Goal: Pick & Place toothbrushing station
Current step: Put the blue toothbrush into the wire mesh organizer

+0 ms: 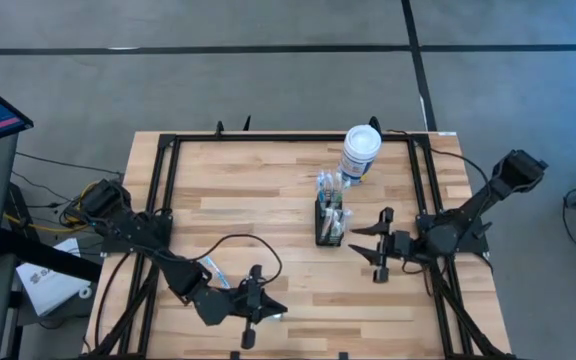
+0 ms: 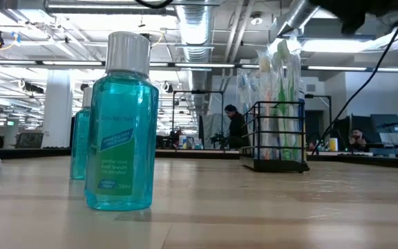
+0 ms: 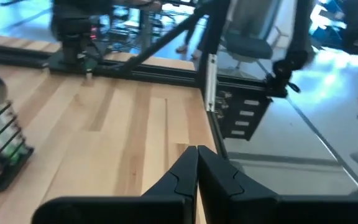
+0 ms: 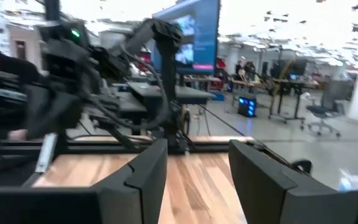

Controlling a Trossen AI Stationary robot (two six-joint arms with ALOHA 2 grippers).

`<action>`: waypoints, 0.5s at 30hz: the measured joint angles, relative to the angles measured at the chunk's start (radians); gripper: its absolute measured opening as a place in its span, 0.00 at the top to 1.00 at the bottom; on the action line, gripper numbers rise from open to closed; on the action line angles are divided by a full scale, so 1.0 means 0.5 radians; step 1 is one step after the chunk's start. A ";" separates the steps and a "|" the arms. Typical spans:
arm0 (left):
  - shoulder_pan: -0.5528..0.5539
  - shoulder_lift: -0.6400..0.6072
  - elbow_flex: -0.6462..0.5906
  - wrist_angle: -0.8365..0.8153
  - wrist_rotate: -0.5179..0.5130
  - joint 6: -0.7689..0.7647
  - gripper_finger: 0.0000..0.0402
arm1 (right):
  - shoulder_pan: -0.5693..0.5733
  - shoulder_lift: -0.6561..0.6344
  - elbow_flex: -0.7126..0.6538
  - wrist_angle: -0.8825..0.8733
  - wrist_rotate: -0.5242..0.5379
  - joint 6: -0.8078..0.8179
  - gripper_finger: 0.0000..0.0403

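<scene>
Black toothbrushing station (image 1: 329,222) stands upright, brushes skyward; right end effector (image 1: 368,240) spread beside it.

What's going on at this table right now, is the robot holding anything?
No, nothing is held. The toothbrushing station, a small black caddy with brushes in it, stands upright on the wooden table, near the white canister. The right gripper sits just beside the caddy with open jaws, apart from it. The left gripper waits shut at the table's near edge. Two blue mouthwash bottles stand close to the low camera.
</scene>
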 joint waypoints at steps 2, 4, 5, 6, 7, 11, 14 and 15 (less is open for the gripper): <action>-0.035 -0.003 0.000 -0.008 -0.114 -0.105 0.99 | 0.052 0.001 0.046 0.000 -0.001 -0.051 0.61; -0.061 -0.016 0.000 -0.044 -0.180 -0.224 0.99 | 0.094 0.027 0.100 -0.001 0.000 -0.110 0.62; -0.069 -0.020 0.001 -0.067 -0.186 -0.289 0.99 | 0.113 0.044 0.128 -0.011 0.000 -0.144 0.63; -0.084 -0.031 0.000 -0.118 -0.193 -0.350 0.99 | 0.130 0.060 0.156 -0.025 0.002 -0.178 0.63; -0.102 -0.044 -0.002 -0.174 -0.206 -0.412 0.99 | 0.145 0.078 0.189 -0.042 0.005 -0.209 0.64; -0.179 -0.126 -0.037 -0.404 -0.355 -0.701 0.99 | 0.188 0.118 0.346 -0.251 0.045 -0.257 0.66; -0.262 -0.247 -0.159 -0.513 -0.513 -0.995 1.00 | 0.206 0.117 0.465 -0.481 0.051 -0.177 0.67; -0.295 -0.296 -0.214 -0.529 -0.563 -1.101 1.00 | 0.215 0.117 0.499 -0.562 0.051 -0.138 0.68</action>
